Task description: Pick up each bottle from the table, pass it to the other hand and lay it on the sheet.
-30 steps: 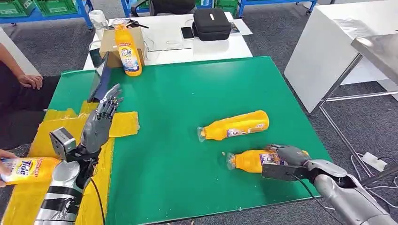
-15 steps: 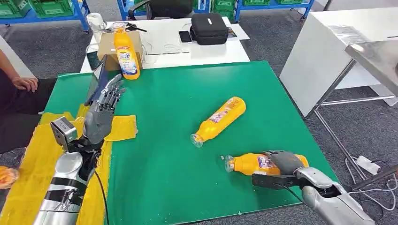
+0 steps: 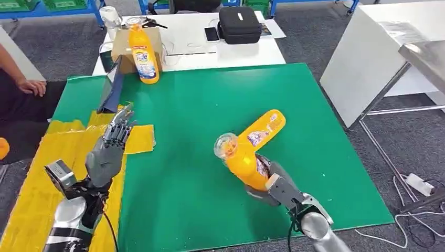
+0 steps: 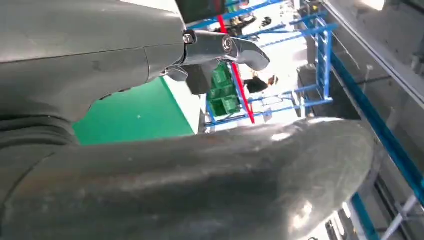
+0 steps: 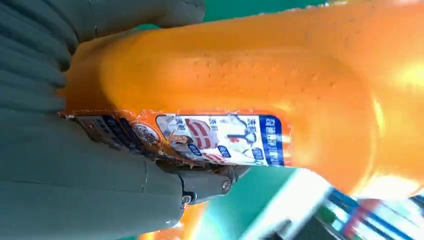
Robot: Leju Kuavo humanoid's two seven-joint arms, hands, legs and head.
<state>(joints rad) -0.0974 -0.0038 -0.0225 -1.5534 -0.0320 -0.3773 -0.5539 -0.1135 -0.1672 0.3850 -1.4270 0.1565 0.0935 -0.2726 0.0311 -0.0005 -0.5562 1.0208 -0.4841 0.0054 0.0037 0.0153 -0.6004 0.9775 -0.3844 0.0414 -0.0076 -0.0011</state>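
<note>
My right hand (image 3: 272, 181) grips an orange bottle (image 3: 240, 160) by its body and holds it up above the green table (image 3: 189, 173), clear cap end up. The right wrist view shows that held bottle (image 5: 240, 85) close up, with my fingers (image 5: 40, 65) wrapped around it. A second orange bottle (image 3: 263, 128) lies on the table just behind it. My left hand (image 3: 108, 148) hovers open over the yellow sheet (image 3: 47, 157) at the table's left edge, fingers straight and pointing away from me. A third orange bottle (image 3: 143, 55) stands upright at the far edge.
A dark tablet-like thing (image 3: 112, 89) leans near the table's far left corner. Behind stands a white table (image 3: 210, 47) with a cardboard box (image 3: 122, 48), a black case (image 3: 239, 24) and a phone (image 3: 211, 34). A person's arm (image 3: 23, 79) rests at the left. Another white table (image 3: 367, 58) stands to the right.
My right hand has lifted the near bottle off the table and swung it left and upward. The left hand has drawn back towards me. The view has shifted slightly.
</note>
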